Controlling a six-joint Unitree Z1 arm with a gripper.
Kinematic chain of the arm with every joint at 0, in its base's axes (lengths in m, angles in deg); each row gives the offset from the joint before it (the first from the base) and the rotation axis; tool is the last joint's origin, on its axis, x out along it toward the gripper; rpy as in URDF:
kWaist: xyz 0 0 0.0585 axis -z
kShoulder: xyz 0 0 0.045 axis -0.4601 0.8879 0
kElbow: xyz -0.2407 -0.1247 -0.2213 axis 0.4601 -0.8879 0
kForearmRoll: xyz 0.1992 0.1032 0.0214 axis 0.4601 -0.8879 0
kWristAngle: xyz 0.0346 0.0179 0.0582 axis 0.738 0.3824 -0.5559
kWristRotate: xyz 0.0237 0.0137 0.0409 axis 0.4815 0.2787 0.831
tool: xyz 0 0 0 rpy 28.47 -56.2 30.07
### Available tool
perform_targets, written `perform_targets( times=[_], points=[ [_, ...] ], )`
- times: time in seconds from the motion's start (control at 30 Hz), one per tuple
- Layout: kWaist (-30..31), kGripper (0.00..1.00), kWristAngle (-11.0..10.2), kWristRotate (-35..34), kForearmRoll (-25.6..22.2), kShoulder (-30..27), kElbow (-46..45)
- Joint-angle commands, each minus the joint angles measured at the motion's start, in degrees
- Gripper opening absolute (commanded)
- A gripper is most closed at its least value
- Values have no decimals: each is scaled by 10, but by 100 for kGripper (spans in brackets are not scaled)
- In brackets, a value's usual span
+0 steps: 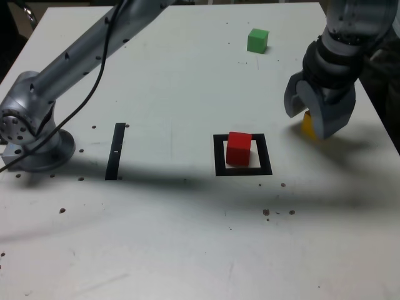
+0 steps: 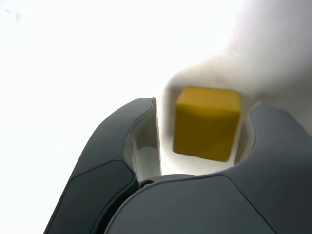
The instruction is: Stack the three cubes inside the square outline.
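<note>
A red cube (image 1: 239, 148) stands inside the black square outline (image 1: 219, 165) near the table's middle. Far back lies a green cube (image 1: 257, 40), on its own. At the exterior view's right, my gripper (image 1: 310, 122) is lowered over a yellow cube (image 1: 307, 127), most of which it hides. The wrist view shows that yellow cube (image 2: 207, 124) between the two grey jaws of the gripper (image 2: 204, 107). One jaw is against the cube's side and a thin white gap remains at the other. The cube still rests on the table.
A thin black strip (image 1: 115, 152) lies to the left of the outline in the exterior view. The arm's base (image 1: 31, 131) sits at the left edge, its link and cable crossing the back left. Small dark specks dot the white tabletop.
</note>
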Motion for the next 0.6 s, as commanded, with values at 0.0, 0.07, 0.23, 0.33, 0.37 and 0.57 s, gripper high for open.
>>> perform_targets(
  times=[0.0, 0.07, 0.23, 0.33, 0.37, 0.57],
  points=[
    [-2, 28, 7, 0, 0, 2, -2],
    [-2, 23, 10, 0, 0, 2, -2],
    [-2, 17, 17, -1, -4, 0, 1],
    [-2, 16, 18, -6, -8, -2, 6],
    [-2, 16, 17, -9, -8, -2, 7],
    [-2, 15, 16, -27, -13, -6, 12]
  ],
)
